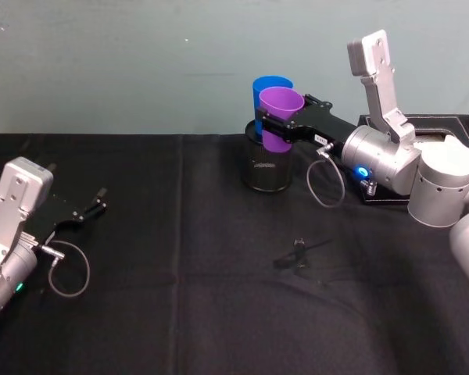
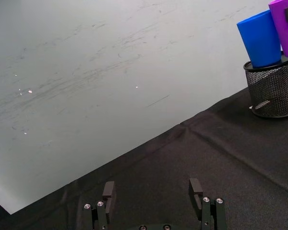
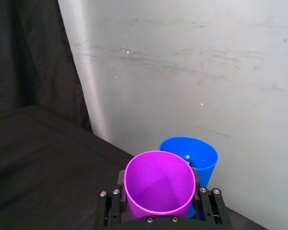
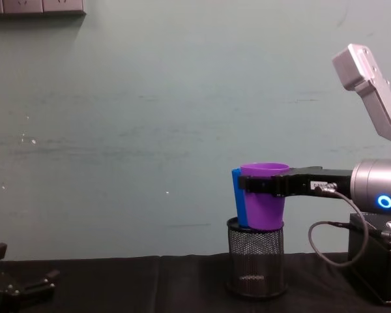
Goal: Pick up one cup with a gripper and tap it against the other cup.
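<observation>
Where the purple cup was: held upright in the air at the far middle of the table, its base level with the rim of the pen holder in the chest view.
Right gripper: clamped on the purple cup, one black finger on each side just below the cup's rim, reaching in level from the right.
Right arm: silver-grey, stretched out from the right edge, with a glowing blue ring and a looping cable at the wrist.
Blue cup: upright, its base set in the mouth of the pen holder, on the far side of the purple cup.
Cup to cup: side by side with no gap to be seen; the purple rim overlapped the blue one in the right wrist view.
Pen holder: black mesh, standing on the table directly under both cups.
Left gripper: fingers spread and holding nothing, low over the cloth at the table's left side, well apart from the cups.
Table: covered in black cloth, with a pale green wall behind.
Black box: on the table at the far right, beneath the right arm.
</observation>
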Motion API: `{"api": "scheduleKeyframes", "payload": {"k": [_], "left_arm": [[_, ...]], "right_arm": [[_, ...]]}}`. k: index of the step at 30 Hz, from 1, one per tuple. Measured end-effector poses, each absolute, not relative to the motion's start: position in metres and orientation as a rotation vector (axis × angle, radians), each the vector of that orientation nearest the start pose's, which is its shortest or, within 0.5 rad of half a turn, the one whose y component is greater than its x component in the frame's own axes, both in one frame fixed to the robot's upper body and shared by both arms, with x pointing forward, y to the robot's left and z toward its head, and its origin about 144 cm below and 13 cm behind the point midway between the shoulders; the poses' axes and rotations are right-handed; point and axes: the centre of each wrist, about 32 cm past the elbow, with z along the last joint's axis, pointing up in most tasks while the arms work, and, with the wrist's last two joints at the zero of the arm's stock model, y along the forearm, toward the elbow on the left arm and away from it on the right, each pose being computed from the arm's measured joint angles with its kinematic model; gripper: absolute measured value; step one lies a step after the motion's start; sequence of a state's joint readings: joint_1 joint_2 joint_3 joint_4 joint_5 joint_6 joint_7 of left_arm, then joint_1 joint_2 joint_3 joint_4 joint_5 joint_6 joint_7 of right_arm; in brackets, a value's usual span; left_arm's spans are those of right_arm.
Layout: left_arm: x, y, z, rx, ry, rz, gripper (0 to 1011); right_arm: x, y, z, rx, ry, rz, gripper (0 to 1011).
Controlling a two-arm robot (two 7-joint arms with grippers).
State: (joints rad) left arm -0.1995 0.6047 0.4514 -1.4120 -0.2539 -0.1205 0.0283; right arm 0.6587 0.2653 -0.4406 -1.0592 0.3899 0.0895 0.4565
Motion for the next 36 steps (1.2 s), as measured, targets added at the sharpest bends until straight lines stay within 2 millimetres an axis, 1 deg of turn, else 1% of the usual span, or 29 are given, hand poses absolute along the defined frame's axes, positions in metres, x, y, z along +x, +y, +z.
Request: {"api": "scheduleKeyframes", "payload": {"k": [18,36], "left_arm": [[0.4886,0.3097,1.1398,0.305,-0.285,1.248,1000],[0.4886,0.3097,1.1398,0.304,-0.285,1.248,1000]], "right_arm": [[0.625,-0.2265,1.232,-0.096,-0.004,-0.887,736],[0.6249,-0.2262,1.232,-0.096,-0.001,-0.884,736]]}}
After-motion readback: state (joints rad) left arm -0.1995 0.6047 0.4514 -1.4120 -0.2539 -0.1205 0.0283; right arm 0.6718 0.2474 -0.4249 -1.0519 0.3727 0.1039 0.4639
